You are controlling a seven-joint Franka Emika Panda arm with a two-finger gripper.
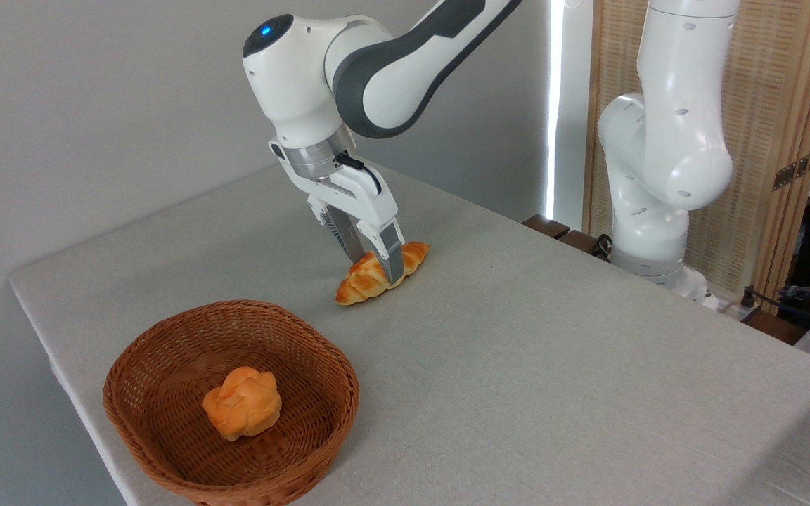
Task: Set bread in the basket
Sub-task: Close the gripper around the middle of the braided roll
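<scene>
The bread (366,281), a braided golden-orange loaf, lies on the grey table beyond the basket. My gripper (379,269) reaches down over its middle. One finger stands behind the loaf, and the other finger (392,261) is at its near side, with the jaws open around it. The loaf still touches the tabletop. The basket (335,365), round reddish-brown wicker, sits at the table's front left, well apart from the gripper.
A round knotted orange bun (243,403) lies inside the basket. A second white robot arm (665,154) stands past the table's right edge. The table's left edge (32,309) runs close to the basket.
</scene>
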